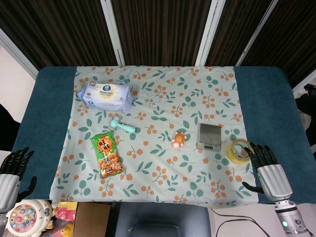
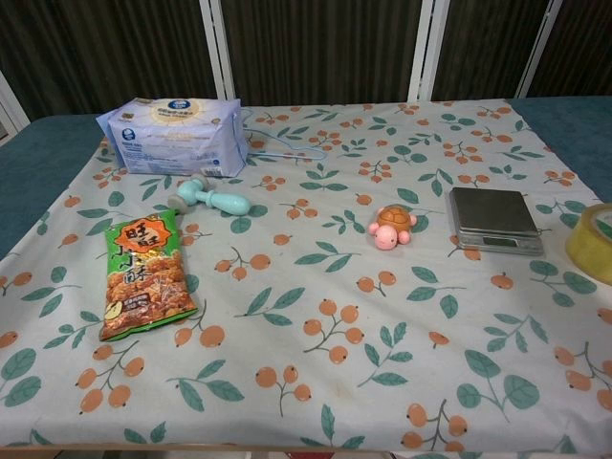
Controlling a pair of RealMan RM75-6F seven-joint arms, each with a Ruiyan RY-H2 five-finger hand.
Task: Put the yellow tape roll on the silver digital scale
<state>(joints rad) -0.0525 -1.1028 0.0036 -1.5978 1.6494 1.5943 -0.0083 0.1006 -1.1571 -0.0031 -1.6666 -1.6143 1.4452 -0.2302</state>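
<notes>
The yellow tape roll [image 1: 239,150] lies flat on the floral cloth near its right edge; the chest view shows the roll [image 2: 591,243] cut by the frame's right side. Just left of it sits the silver digital scale [image 1: 210,136] [image 2: 493,218], its platform bare. My right hand [image 1: 265,168] hovers just right of and below the roll, fingers spread and pointing toward it, holding nothing. My left hand [image 1: 11,173] is at the table's near left corner, fingers apart and empty. Neither hand appears in the chest view.
A pink turtle toy [image 1: 179,139] sits left of the scale. A snack bag [image 1: 107,155], a teal massager [image 1: 122,126] and a tissue pack [image 1: 106,95] occupy the left half. A toy and box [image 1: 29,217] stand below the table's near left edge.
</notes>
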